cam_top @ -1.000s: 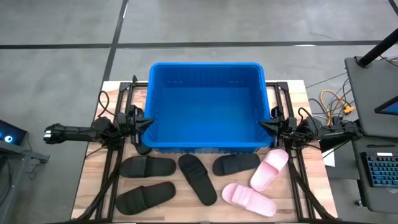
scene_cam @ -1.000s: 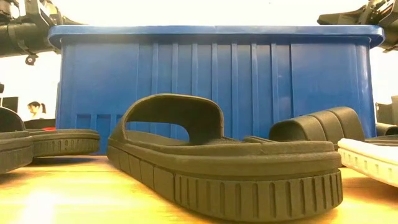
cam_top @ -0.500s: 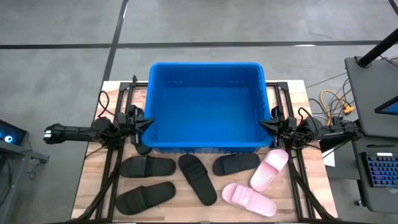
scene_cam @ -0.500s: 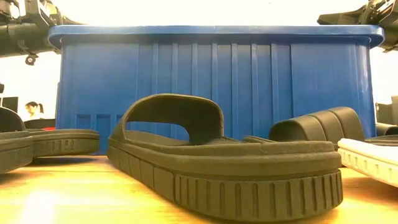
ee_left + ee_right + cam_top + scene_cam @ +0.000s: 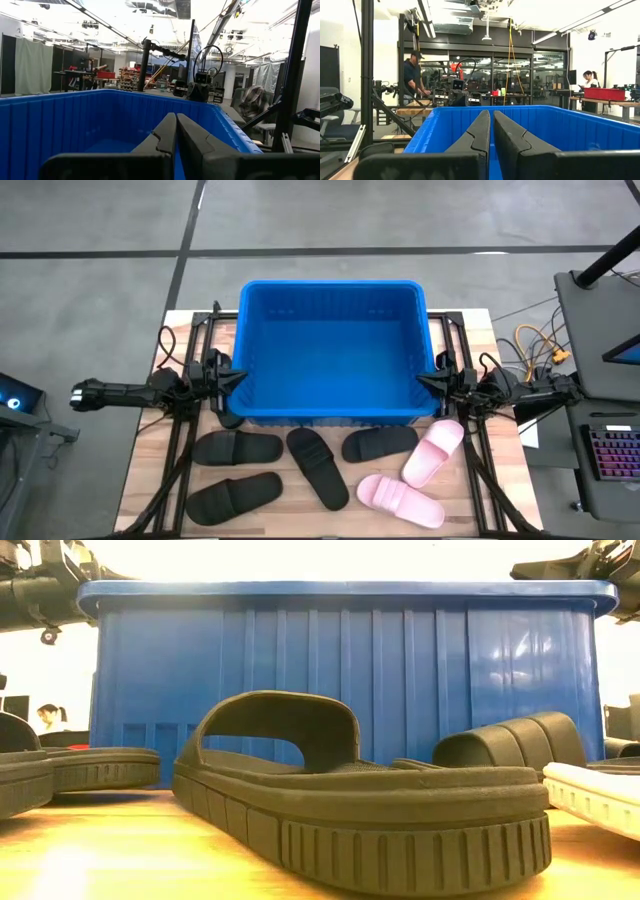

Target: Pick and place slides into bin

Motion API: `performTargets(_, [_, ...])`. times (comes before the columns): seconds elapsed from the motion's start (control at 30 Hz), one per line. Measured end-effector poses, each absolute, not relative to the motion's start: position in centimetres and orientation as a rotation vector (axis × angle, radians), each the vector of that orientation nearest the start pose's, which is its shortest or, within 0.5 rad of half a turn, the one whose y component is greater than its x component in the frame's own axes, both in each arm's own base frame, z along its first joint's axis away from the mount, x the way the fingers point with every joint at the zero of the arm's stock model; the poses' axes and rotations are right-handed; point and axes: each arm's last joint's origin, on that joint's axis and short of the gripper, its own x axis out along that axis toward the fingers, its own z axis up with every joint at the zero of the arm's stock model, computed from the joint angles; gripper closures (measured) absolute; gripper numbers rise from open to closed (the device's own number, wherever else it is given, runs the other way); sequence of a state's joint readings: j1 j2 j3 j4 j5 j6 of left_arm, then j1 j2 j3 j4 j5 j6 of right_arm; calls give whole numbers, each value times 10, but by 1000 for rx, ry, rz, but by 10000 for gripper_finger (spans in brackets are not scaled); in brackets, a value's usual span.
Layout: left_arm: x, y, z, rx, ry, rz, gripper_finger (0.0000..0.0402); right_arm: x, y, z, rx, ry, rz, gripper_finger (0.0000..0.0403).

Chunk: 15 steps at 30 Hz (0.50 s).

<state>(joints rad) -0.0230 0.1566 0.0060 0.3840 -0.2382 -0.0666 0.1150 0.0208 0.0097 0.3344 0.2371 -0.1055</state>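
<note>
Start configuration: left end effector (image 5: 236,379) and right end effector (image 5: 424,382), both clenched and empty, flank the bin (image 5: 331,412); slides (image 5: 318,467) lie ungrasped on the near tabletop (image 5: 150,470), within reach.

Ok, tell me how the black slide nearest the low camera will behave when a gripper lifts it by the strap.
The black slide looks like thick moulded foam, so it is probably light for its bulk. The wide arched strap holds its shape unaided, so it likely flexes a little rather than flopping. Held by the strap alone, the long sole would probably tilt and swing.
</note>
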Motion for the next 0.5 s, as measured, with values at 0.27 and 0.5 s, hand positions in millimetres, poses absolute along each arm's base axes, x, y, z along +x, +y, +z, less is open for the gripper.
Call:
performTargets(0.27, [104, 5, 189, -88, -238, 209, 402, 93, 4, 197, -48, -317, -138, 390])
performTargets(0.5, [103, 5, 191, -55, -255, 229, 402, 90, 3, 205, 97, -420, -115, 390])
